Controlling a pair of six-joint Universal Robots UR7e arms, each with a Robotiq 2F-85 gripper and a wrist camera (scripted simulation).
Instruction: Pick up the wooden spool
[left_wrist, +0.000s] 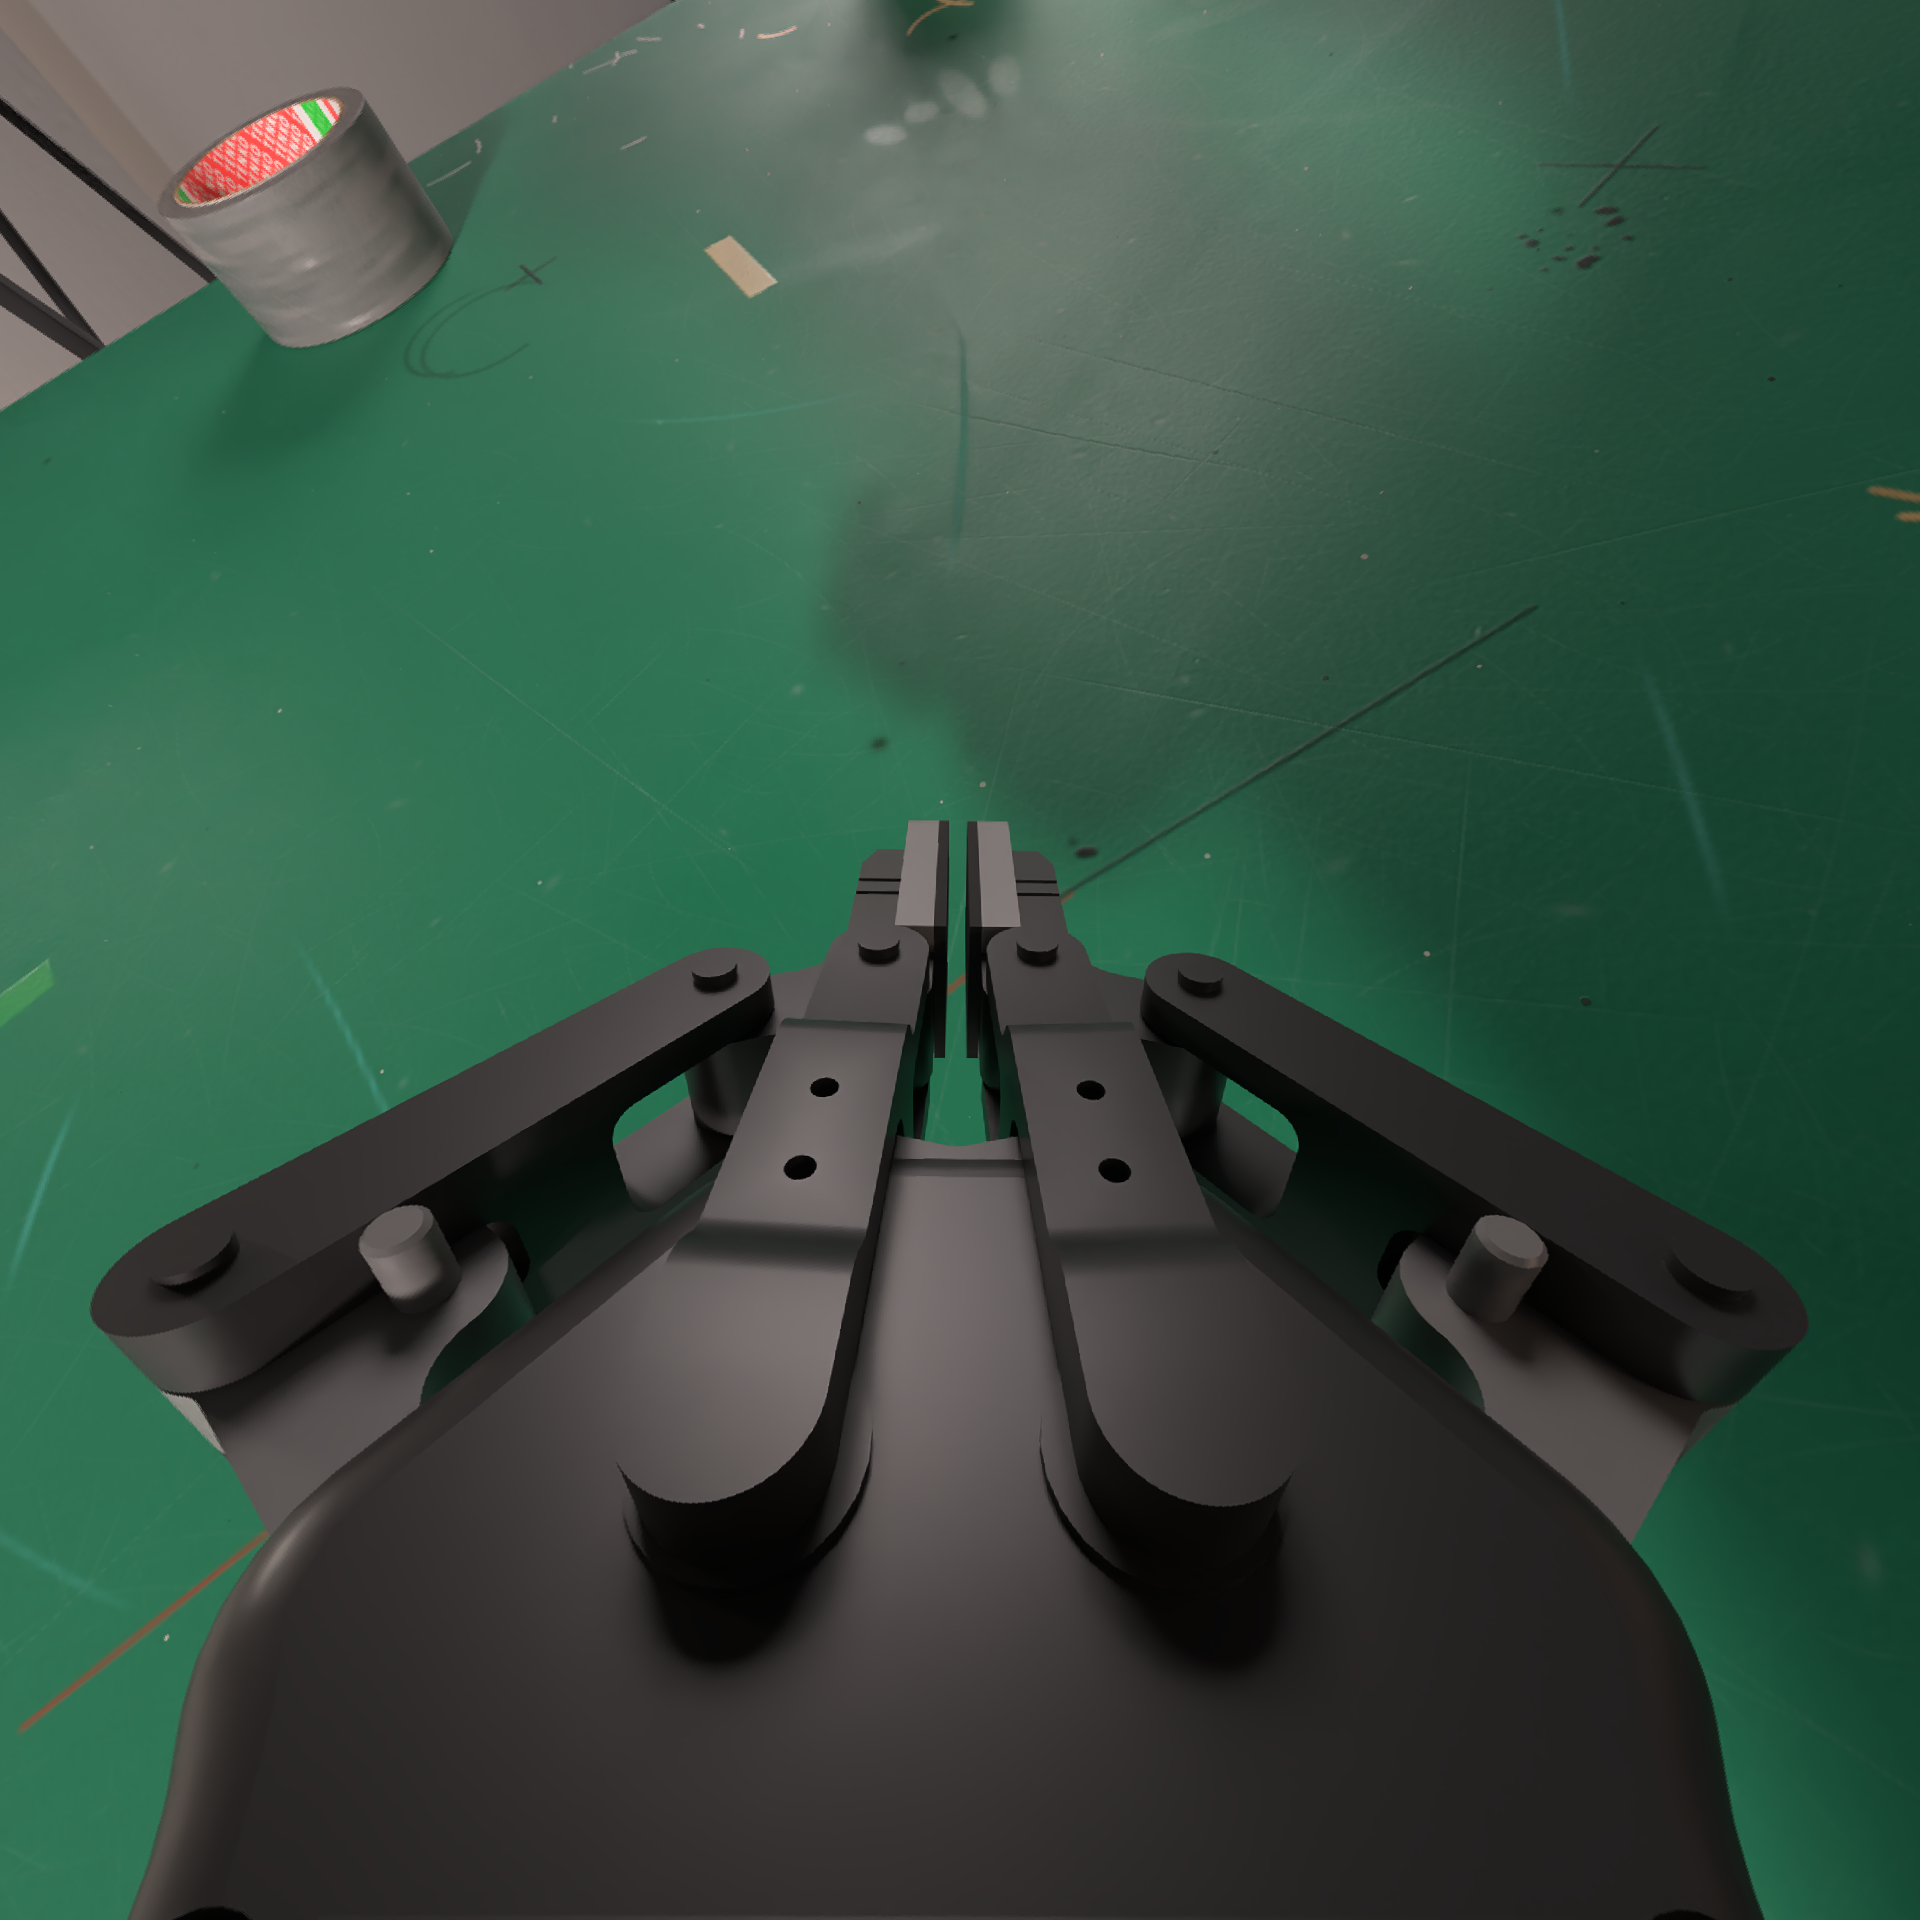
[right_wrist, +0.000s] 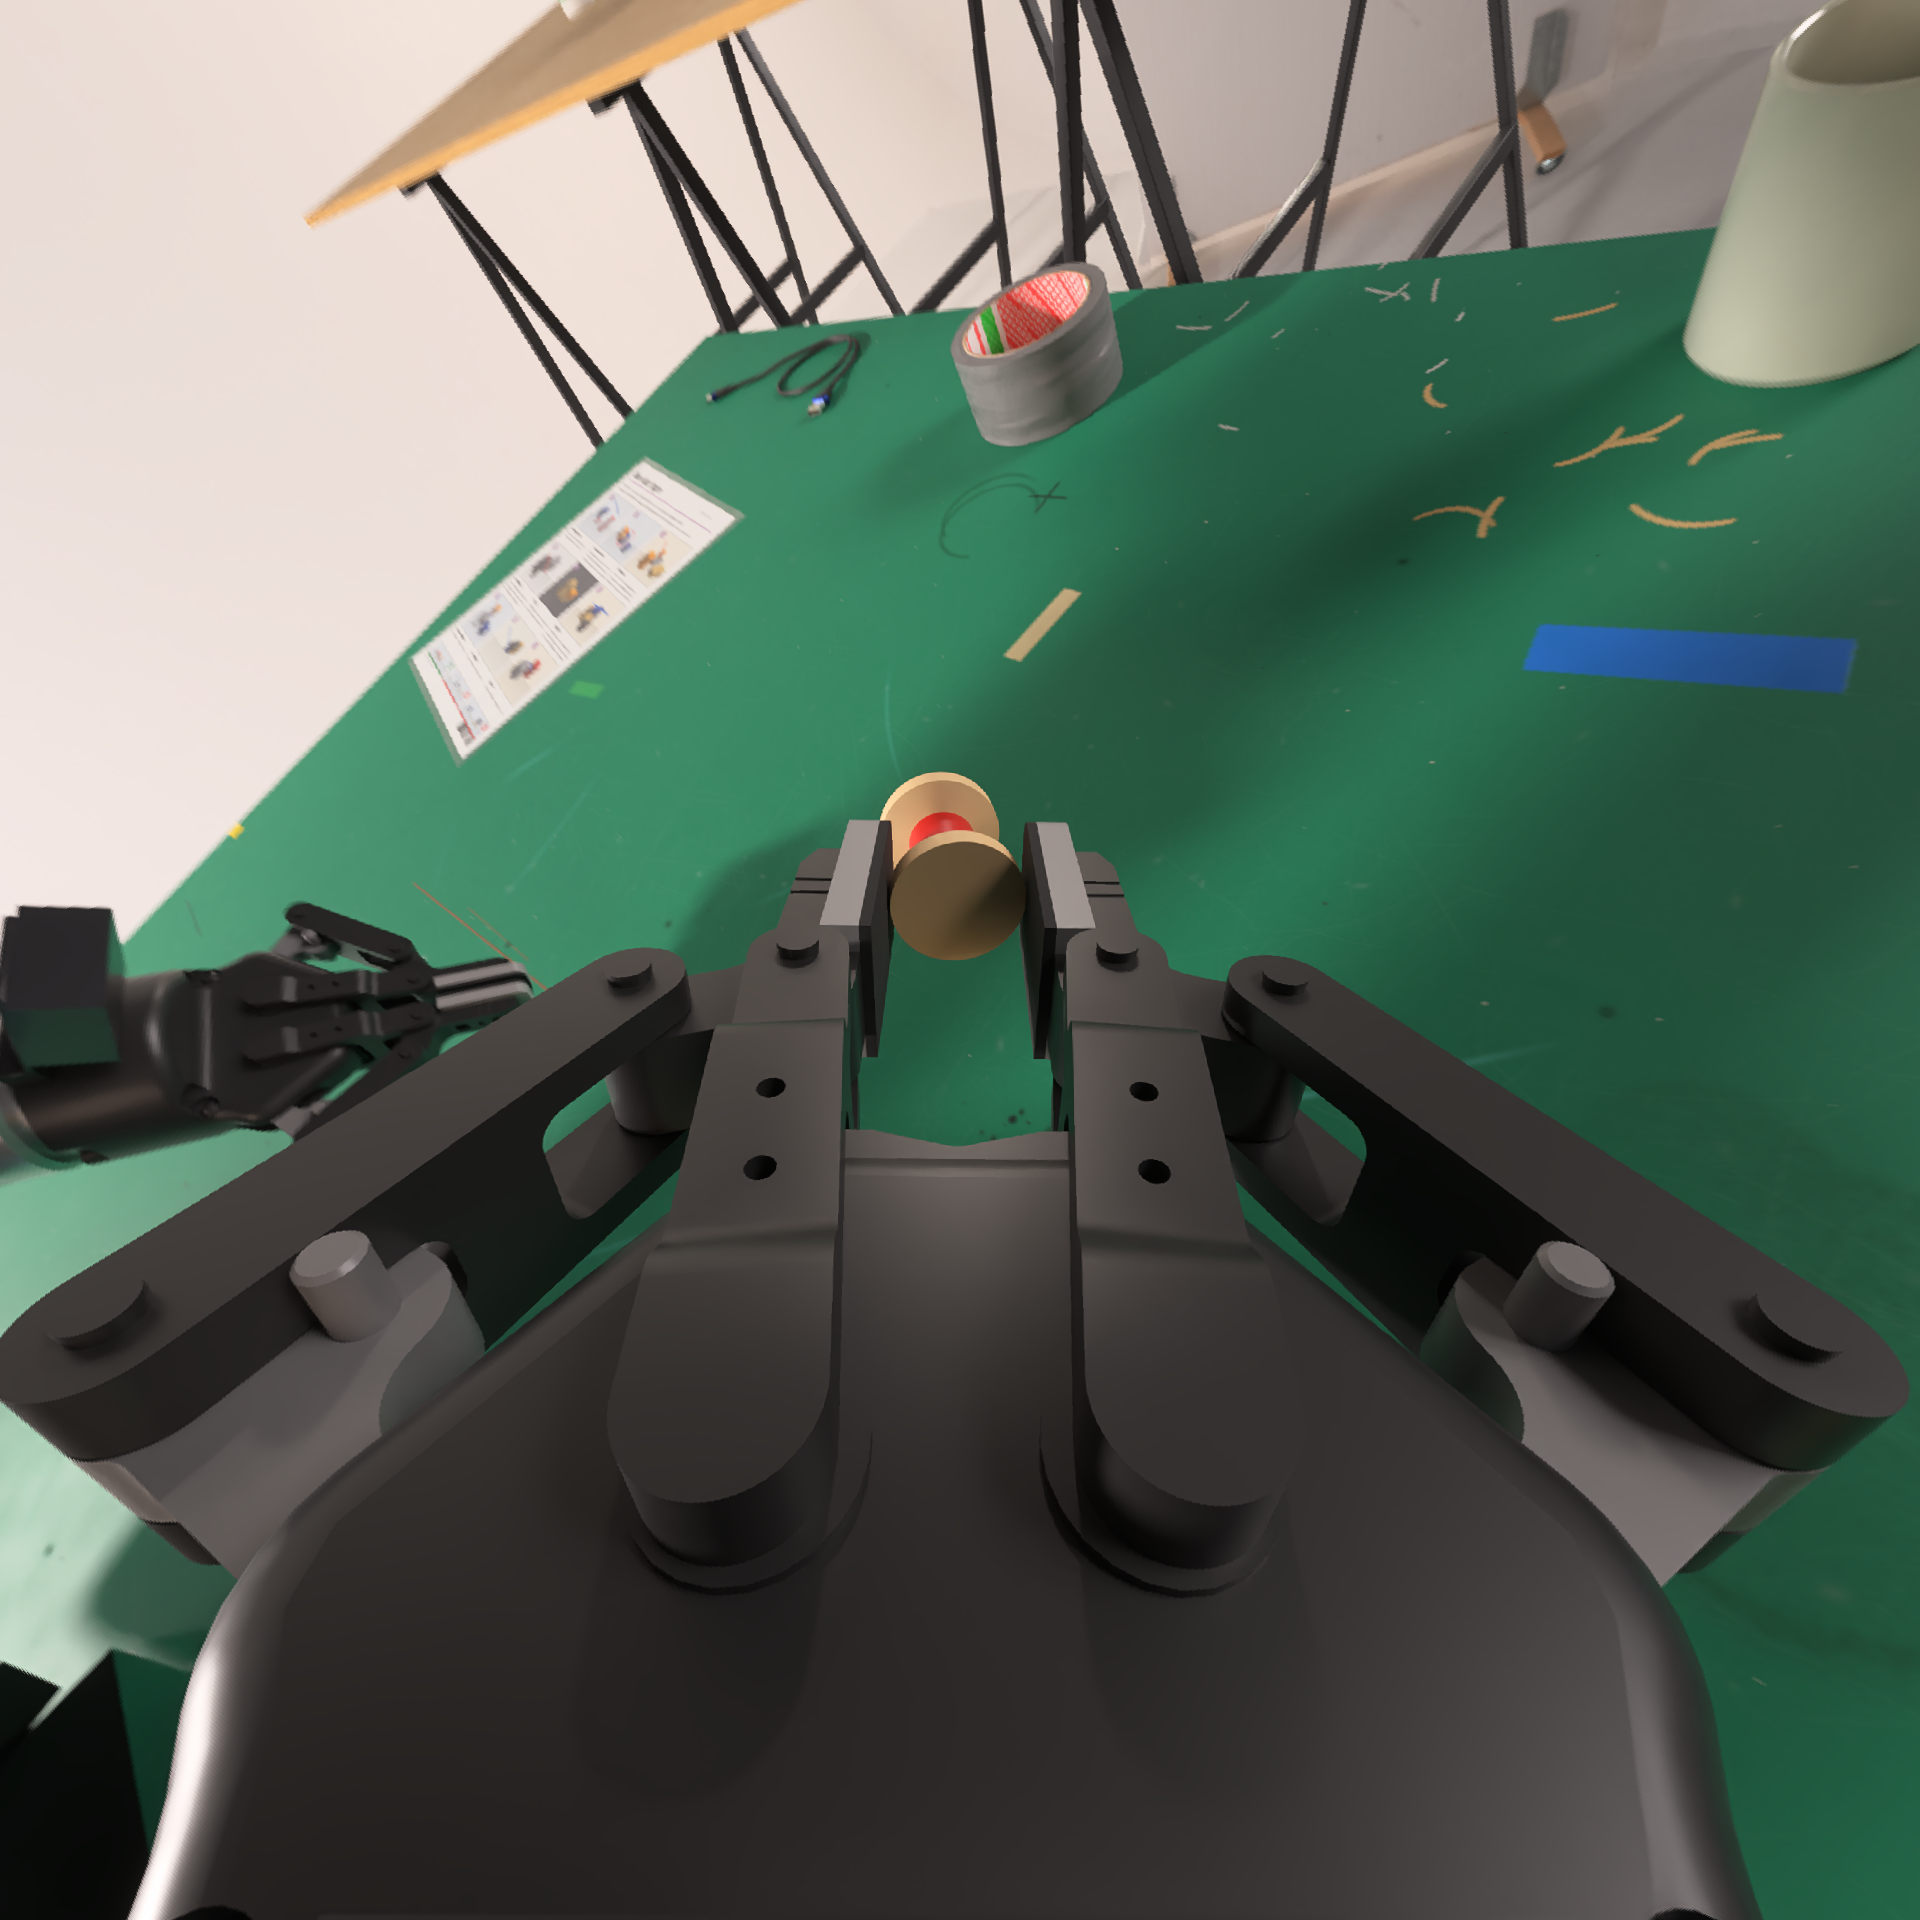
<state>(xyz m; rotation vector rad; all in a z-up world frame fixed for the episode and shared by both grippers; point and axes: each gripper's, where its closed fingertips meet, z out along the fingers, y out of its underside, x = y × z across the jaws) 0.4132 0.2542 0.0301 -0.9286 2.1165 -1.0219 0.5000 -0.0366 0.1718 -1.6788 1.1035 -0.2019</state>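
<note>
The wooden spool has two tan round flanges and a red core. In the right wrist view it lies on its side between the pads of my right gripper, with one flat flange facing the camera. Both pads touch the near flange's rim, so the gripper is shut on the spool above the green table. My left gripper is shut and empty, its pads nearly touching, low over bare green table. It also shows in the right wrist view at the far left. The spool is not in the left wrist view.
A grey tape roll stands near the far table edge. A pale green cone-shaped vessel is at the far right. A printed sheet, a black cable and a blue tape strip lie on the table.
</note>
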